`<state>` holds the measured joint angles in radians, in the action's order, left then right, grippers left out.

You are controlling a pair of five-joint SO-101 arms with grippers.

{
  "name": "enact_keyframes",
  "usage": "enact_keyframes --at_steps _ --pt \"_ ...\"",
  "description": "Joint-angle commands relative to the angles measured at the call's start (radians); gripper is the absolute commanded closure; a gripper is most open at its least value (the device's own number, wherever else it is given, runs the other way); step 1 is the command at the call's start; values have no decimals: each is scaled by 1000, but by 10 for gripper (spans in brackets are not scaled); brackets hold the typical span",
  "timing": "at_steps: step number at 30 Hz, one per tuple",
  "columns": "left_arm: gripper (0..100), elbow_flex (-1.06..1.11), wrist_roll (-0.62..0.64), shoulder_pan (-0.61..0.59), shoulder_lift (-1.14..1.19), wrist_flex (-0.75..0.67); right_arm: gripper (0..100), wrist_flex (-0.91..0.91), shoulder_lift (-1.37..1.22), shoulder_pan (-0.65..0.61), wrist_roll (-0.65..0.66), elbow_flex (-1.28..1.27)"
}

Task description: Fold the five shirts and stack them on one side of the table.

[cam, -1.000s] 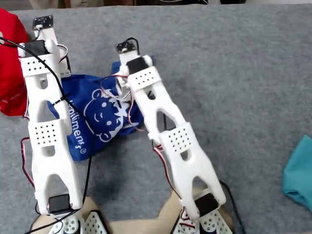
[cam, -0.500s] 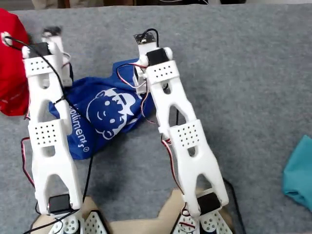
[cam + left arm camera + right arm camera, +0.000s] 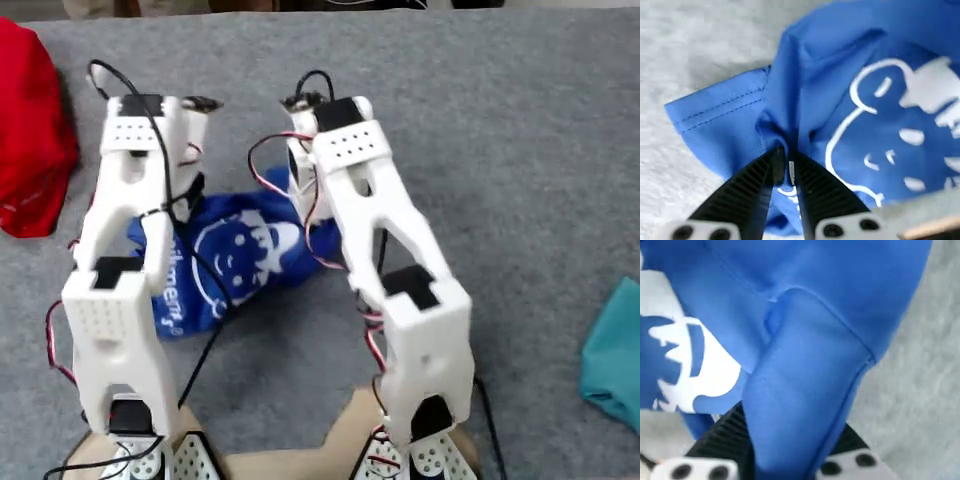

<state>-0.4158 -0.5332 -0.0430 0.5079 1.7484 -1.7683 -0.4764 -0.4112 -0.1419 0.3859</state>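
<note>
A blue shirt (image 3: 225,255) with a white cartoon face print hangs bunched between the two arms, lifted at its upper edge over the grey table (image 3: 500,150). My left gripper (image 3: 788,162) is shut on a pinched fold of the blue shirt (image 3: 850,75) near its stitched hem. My right gripper (image 3: 785,440) is shut on another fold of the blue shirt (image 3: 805,340), with cloth draped over the black fingers (image 3: 727,432). In the high view the left gripper (image 3: 185,175) and the right gripper (image 3: 305,175) hold the shirt's two upper corners.
A red shirt (image 3: 30,130) lies at the table's far left edge. A teal shirt (image 3: 612,355) sits at the right edge. Open grey table stretches across the back and right of the arms.
Both arms have drawn back towards their bases, the right one rising and lifting the blue shirt's upper edge. The shirt has bunched up narrower and shifted slightly right.
</note>
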Motion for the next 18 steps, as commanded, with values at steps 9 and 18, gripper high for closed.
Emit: enact_keyframes --at_steps 9,18 --pt "980 439 -58 51 -243 12 994 -11 268 185 199 -489" --pt "980 601 -48 123 -251 9 994 44 275 343 348 -705"
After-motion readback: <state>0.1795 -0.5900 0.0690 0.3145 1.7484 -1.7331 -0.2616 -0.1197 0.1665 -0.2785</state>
